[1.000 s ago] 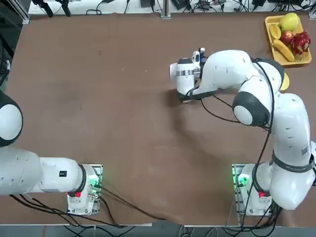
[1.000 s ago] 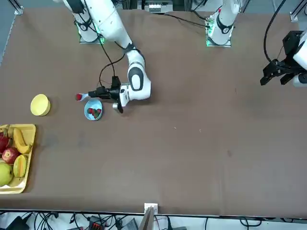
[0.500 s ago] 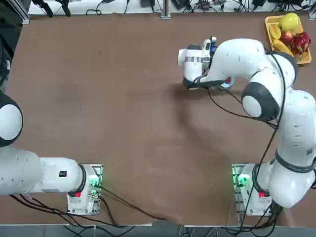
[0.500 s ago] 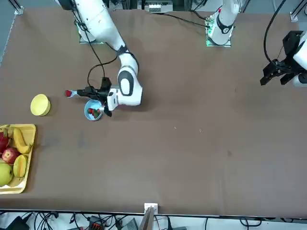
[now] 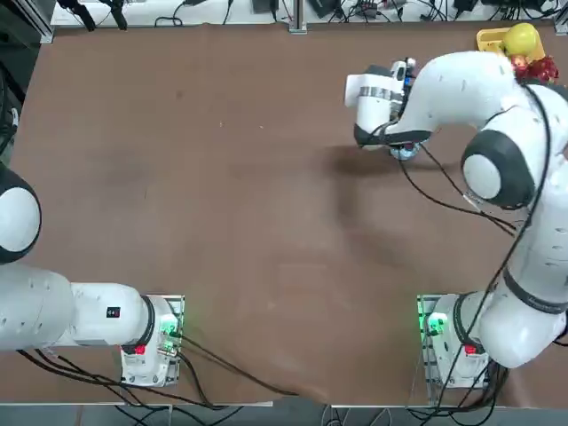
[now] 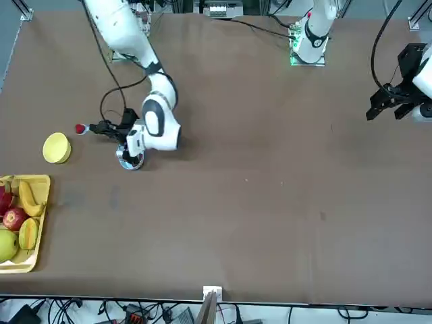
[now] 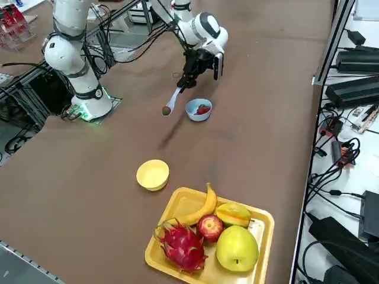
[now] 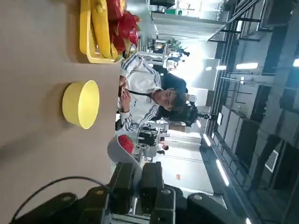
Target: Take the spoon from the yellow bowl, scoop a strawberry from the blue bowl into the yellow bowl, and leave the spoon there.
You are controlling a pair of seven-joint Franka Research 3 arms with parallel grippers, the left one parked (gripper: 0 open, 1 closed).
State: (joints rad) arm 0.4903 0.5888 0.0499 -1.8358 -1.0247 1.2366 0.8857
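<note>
One red strawberry point(image 7: 166, 110) rides level in the light-blue-and-white plastic spoon point(image 7: 173, 99), clenched by the right gripper point(image 7: 190, 73), bound for the small round yellow bowl point(image 7: 153, 174) at six o'clock, apparently.

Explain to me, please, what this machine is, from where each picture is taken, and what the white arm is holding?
It is a pair of white robot arms bolted to a brown table. One picture looks straight down, one faces the robot from across the table, one looks from its right side, and one comes from a camera on the working arm's wrist. On the table stand a yellow bowl, a blue bowl with strawberries in it, and a yellow tray of fruit. The right arm's tool is shut on the handle of a small spoon. A red strawberry sits in the spoon, which is in the air between the two bowls. A person shows in the room behind.
</note>
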